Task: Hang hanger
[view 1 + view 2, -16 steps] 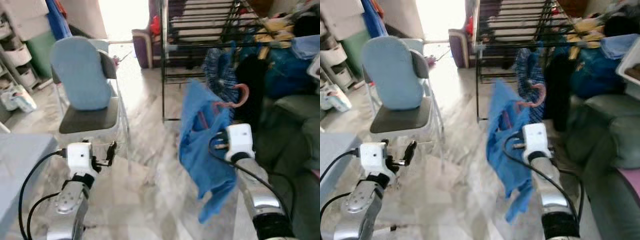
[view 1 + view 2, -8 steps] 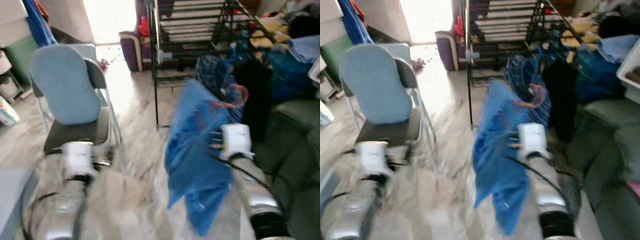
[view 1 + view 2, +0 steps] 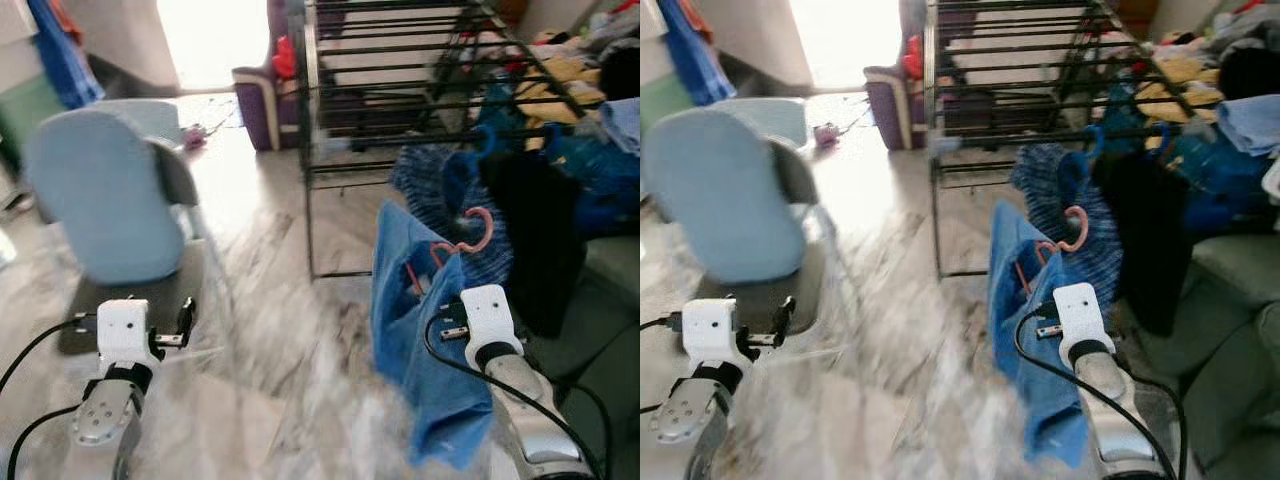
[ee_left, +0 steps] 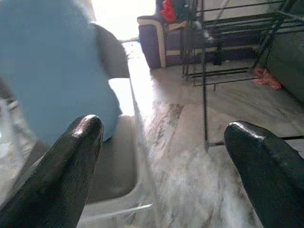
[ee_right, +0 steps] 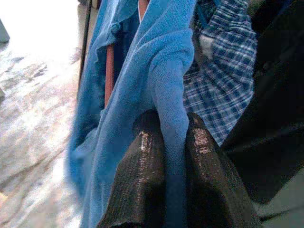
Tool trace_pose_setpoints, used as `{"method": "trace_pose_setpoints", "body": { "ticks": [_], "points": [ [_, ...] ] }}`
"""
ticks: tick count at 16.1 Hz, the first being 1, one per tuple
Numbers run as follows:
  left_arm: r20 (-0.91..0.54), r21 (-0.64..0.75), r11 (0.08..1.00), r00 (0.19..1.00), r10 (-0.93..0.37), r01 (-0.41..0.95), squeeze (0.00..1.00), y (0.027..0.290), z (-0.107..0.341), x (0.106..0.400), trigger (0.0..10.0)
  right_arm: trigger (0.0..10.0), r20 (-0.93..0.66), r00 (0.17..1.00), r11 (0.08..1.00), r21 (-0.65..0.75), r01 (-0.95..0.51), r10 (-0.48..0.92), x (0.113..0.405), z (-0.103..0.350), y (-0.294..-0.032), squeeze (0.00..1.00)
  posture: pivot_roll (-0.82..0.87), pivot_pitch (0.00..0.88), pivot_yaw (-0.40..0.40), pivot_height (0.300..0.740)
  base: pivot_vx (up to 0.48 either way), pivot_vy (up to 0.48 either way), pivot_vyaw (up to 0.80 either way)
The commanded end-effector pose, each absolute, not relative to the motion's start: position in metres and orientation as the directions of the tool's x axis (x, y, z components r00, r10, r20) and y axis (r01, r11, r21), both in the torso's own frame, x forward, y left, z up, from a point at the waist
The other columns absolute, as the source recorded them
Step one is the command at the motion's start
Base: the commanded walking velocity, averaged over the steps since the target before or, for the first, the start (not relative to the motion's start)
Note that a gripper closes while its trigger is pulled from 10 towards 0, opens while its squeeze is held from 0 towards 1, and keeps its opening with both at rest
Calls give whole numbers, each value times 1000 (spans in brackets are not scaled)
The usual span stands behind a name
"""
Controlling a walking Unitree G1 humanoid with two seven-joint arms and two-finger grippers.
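While the right arm is raised before the drying rack (image 3: 420,75), the right gripper (image 5: 167,142) has its two black fingers (image 5: 142,180) pressed together on a fold of a blue garment (image 3: 425,340), which is pinched between them. The garment hangs on a pink hanger (image 3: 470,235); the hanger's hook stands up above the cloth, free of any bar, below the rack's top rails and just in front of a plaid garment (image 3: 430,180) that hangs from the rack. Part of the hanger's pink body shows inside the blue cloth (image 5: 109,71). A black garment (image 3: 530,230) hangs from the rack beside the plaid one, toward the robot's right. The blue garment's lower edge hangs below the gripper and clear of the marble floor (image 3: 290,330). The left gripper (image 3: 182,325) is held well above the floor with its fingers (image 4: 71,171) wide apart and nothing between them. Ahead of it stands a chair (image 3: 110,200) with a pale blue cushion against its back. A purple sofa (image 3: 262,85) stands beyond the rack near the bright doorway. The head views are blurred on the left and lower parts
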State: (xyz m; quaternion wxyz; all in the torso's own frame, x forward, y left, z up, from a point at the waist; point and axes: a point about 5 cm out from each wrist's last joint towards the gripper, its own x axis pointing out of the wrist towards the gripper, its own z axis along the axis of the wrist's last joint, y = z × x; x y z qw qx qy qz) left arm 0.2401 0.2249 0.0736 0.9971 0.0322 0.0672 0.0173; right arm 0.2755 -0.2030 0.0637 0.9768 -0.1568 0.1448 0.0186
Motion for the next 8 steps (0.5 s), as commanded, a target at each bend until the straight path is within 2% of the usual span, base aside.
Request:
{"method": "trace_pose_setpoints", "body": {
  "ticks": [1, 5, 8],
  "points": [
    [-122, 76, 997, 992, 42, -32, 0, 226, 78, 242, 10000, 10000, -260, 965, 945, -302, -124, 44, 284, 75, -193, 0, -112, 0, 25, 736, 431, 0, 0],
    [-79, 86, 994, 995, 68, -61, 0, 225, 90, 247, 10000, 10000, -180, 975, 926, -329, -186, 132, 299, 95, -173, 0, -107, 0, 7, 736, 428, 0, 0],
    [-105, 72, 996, 992, 64, -57, 0, 221, 82, 242, 10000, 10000, -188, 971, 918, -341, -205, 147, 299, 95, -170, 0, -106, 0, 10, 736, 429, 0, 0]
  ]
}}
